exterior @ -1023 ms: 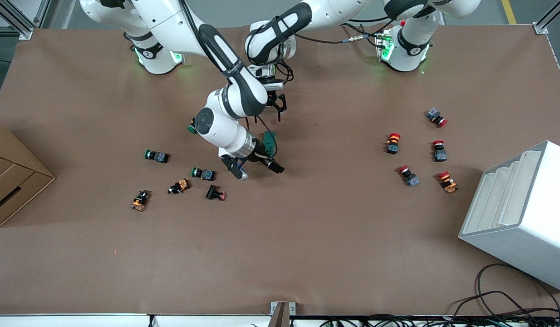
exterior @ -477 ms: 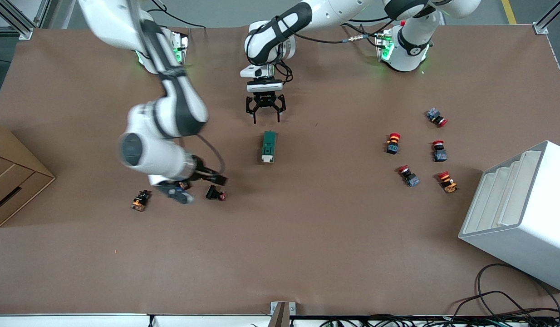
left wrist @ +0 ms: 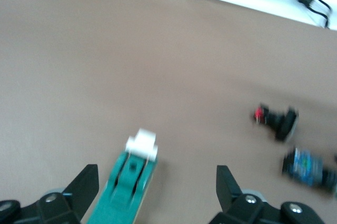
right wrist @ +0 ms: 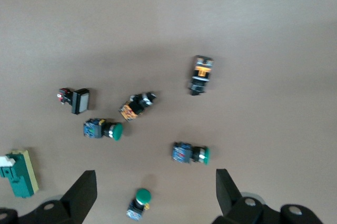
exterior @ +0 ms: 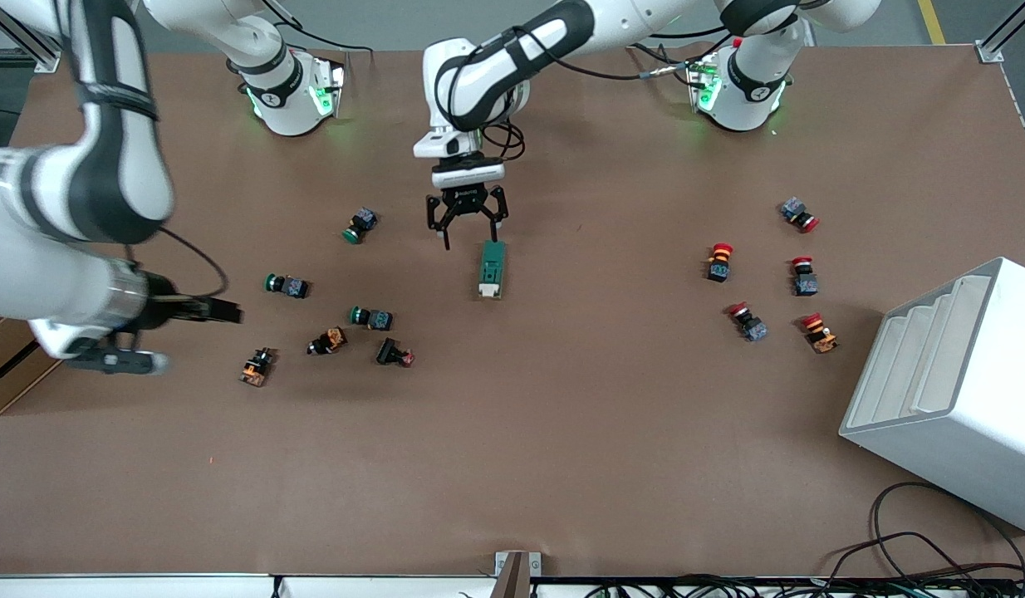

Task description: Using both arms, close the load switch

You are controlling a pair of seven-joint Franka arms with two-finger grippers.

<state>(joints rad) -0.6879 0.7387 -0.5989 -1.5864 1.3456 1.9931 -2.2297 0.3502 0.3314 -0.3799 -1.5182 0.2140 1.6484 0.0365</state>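
The load switch (exterior: 492, 268) lies flat on the brown worktop (exterior: 562, 432) about midway between the two arms' ends, its long green body running toward the front camera and its white lever (exterior: 487, 290) at the nearer end. The left gripper (exterior: 467, 223) hangs just over the end of the switch that is farther from the camera, jaws spread wide and holding nothing; in the left wrist view the green body (left wrist: 125, 187) sits between the two open fingers (left wrist: 83, 185), off centre toward one of them, with the lever tip (left wrist: 142, 144) pointing away from the wrist. The right gripper (exterior: 209, 311) is well apart from the switch, up over the right arm's end of the worktop above the scattered push buttons (exterior: 371, 317), and its wrist view shows its jaws wide and empty too, with the switch (right wrist: 19, 174) only at the picture's edge. Judging from this, the step in hand is the withdrawal: neither arm has contact now. The next move likely calls for both arms to move farther away from the switch, leaving it where it lies. The risk is the loose block sliding or twisting on the smooth worktop if the lever is pushed before the body is firmly held.
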